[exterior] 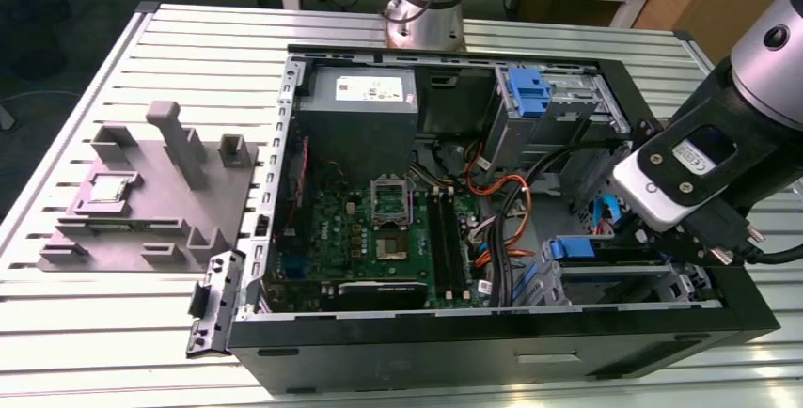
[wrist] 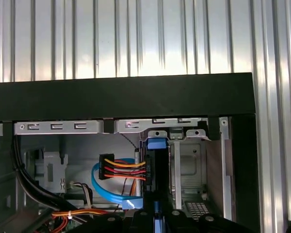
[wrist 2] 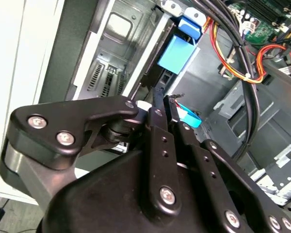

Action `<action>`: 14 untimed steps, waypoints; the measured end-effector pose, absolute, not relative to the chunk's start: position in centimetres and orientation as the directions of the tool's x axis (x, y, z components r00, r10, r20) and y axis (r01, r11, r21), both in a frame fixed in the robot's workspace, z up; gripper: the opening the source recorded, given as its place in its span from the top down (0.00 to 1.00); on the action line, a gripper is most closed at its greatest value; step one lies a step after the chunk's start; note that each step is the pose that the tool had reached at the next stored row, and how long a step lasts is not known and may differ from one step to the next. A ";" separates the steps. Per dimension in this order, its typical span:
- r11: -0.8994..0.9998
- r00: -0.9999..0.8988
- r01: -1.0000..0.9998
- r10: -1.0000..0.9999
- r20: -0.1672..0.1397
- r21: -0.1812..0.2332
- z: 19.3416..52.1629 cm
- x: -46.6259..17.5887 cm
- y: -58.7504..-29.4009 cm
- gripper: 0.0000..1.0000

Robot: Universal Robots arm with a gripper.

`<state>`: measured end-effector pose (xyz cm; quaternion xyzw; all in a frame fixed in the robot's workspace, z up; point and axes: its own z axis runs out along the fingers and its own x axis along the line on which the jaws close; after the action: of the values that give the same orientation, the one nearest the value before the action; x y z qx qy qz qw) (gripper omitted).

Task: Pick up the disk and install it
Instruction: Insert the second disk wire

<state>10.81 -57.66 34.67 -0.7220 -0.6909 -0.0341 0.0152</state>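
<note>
One open computer case (exterior: 502, 352) lies on the slatted table (exterior: 126, 333) before you, motherboard (exterior: 389, 239) exposed. Your arm reaches into the drive bay at the exterior view's right, where the gripper (wrist 2: 167, 104) has its fingers closed on the disk (wrist 2: 177, 53), standing edge-on in its slot.

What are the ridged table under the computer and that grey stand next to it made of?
The table looks like bare aluminium: pale, slotted, with a dull sheen. The grey stand seems to be matte plastic, perhaps printed: flat even grey, blocky shapes, no shine.
</note>
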 end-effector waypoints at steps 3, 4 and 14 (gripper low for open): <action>-0.042 0.039 0.999 0.996 0.082 0.031 34.7 10.7 -57.7 0.84; -0.040 0.037 0.999 0.996 0.083 0.035 34.7 10.7 -57.7 0.84; -0.019 0.015 0.999 0.996 0.083 0.050 34.4 10.5 -57.7 0.84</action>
<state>10.46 -57.70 34.37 -0.7124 -0.7001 -0.0471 0.0115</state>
